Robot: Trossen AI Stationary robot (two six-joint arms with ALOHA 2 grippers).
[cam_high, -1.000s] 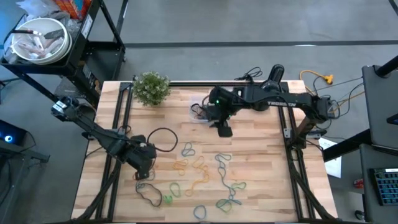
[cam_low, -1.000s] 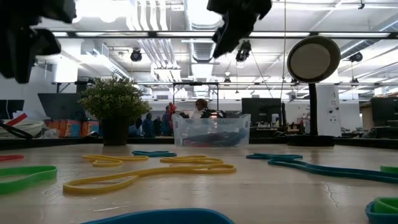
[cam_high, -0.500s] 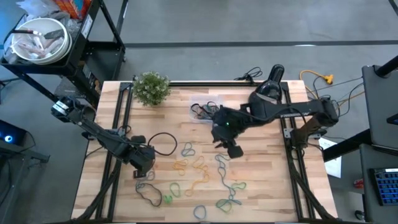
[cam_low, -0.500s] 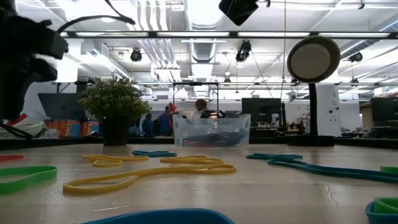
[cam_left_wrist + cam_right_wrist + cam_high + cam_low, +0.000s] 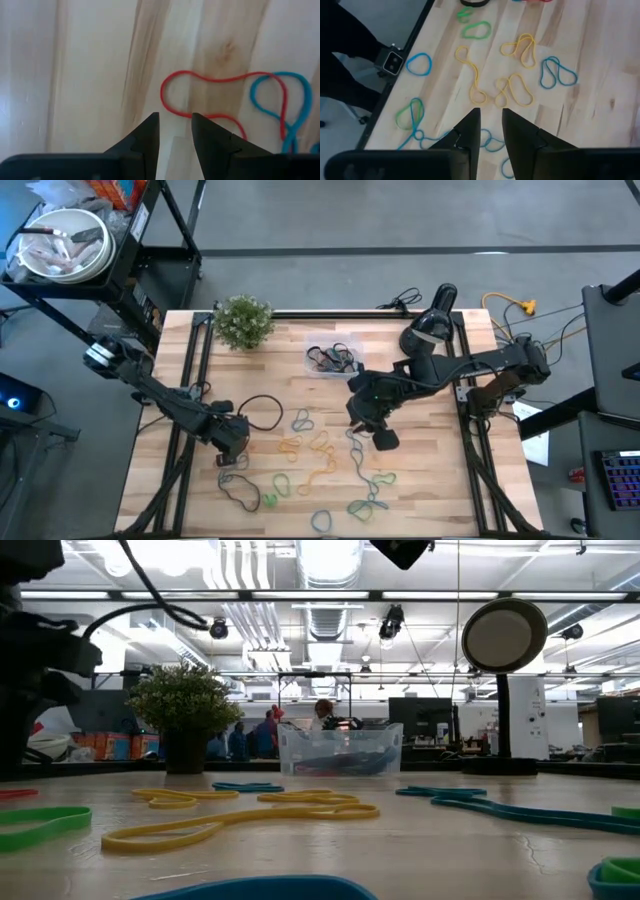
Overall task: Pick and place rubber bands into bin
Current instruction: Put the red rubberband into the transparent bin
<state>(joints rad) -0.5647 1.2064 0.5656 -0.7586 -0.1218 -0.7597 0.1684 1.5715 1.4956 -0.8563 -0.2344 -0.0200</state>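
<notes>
A pale, planked wooden table (image 5: 440, 470) with dark metal rails fills the high view, and beyond its far edge the low view looks into a lit workshop with ceiling ducts. Since a second ago the right gripper (image 5: 384, 439) has swung away from the bin (image 5: 333, 361) toward the middle of the table, where it now hangs above the scattered rubber bands (image 5: 322, 453); its two dark fingers have drawn in and stand narrowly parted with nothing between them, as the right wrist view shows. The left gripper (image 5: 231, 452) has come down, sitting low near the table's left side, its fingers slightly apart and empty just short of a red band (image 5: 220, 102) that crosses a blue band (image 5: 280, 110) on the bare wood. Around both grippers the bands lie flat as thin, floppy loops in yellow, blue, green and black, some twisted into figure eights. The bin, a small clear plastic tub with rounded corners, sits toward the far edge with a few bands already tangled inside. Beside it stands a small bushy green plant (image 5: 243, 321) in a dark pot. A round white bucket (image 5: 63, 244) rests on a cart beyond the table's left corner.
</notes>
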